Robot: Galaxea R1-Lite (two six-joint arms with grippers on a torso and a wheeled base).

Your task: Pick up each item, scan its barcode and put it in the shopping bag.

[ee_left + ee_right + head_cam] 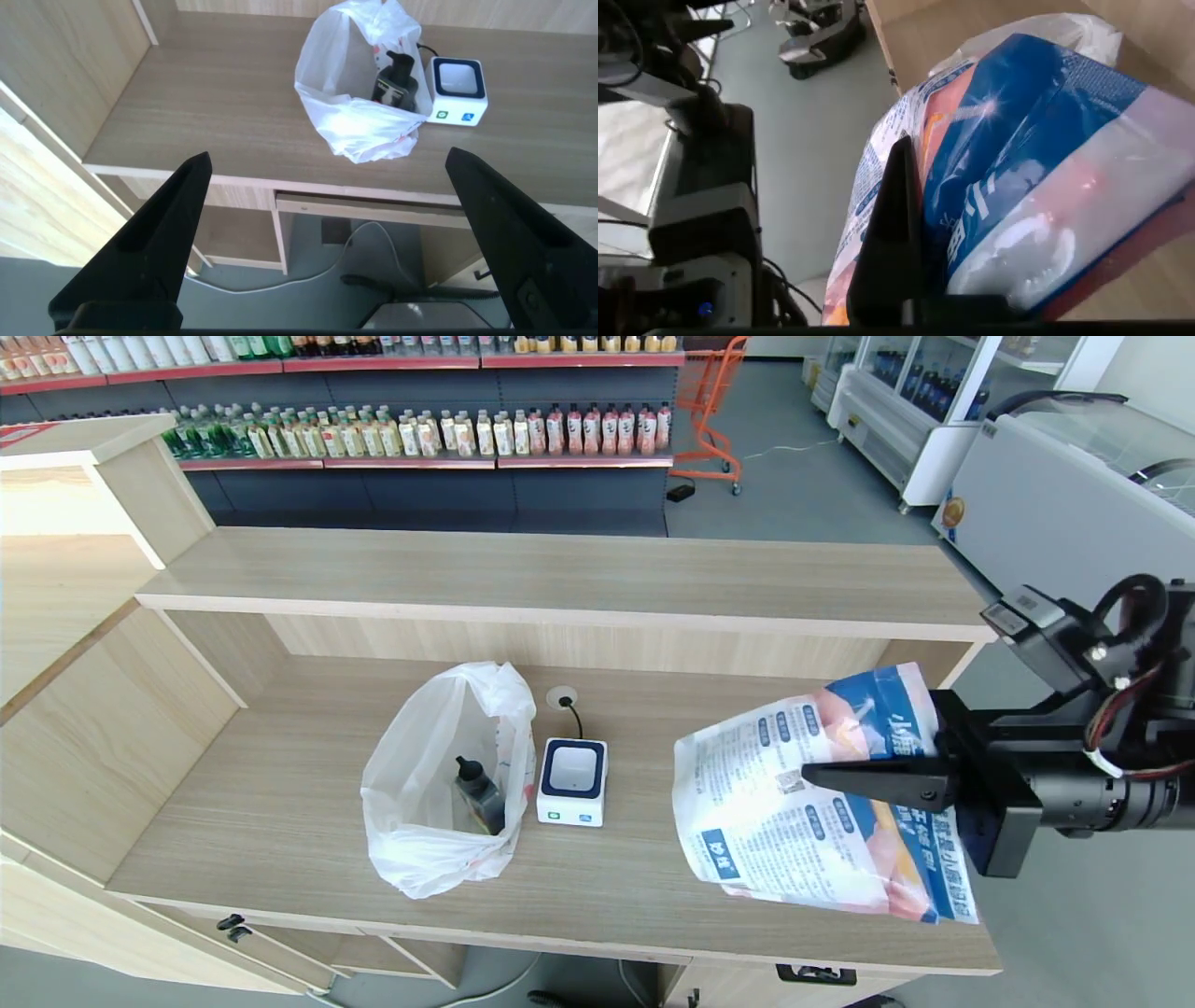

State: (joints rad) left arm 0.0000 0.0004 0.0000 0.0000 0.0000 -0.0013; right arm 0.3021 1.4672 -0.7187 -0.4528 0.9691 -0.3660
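A large blue, white and pink food packet [822, 803] hangs above the right end of the wooden counter [280, 803], its printed back facing up. My right gripper [920, 775] is shut on its right edge; up close the packet [1036, 196] bulges past one dark finger [895, 233]. The white barcode scanner [572, 781] sits mid-counter, left of the packet. Beside it stands the open white shopping bag [439, 784] with a dark bottle [478, 795] inside. My left gripper [327, 243] hangs open off the counter's front edge, with the bag [360, 89] and scanner [458, 91] beyond it.
A raised wooden ledge [560, 574] runs along the back of the counter, with side panels at the left. The scanner's cable runs to a grommet [562, 695] behind it. Shelves of bottles [420, 429] and freezers [1074, 495] stand in the shop behind.
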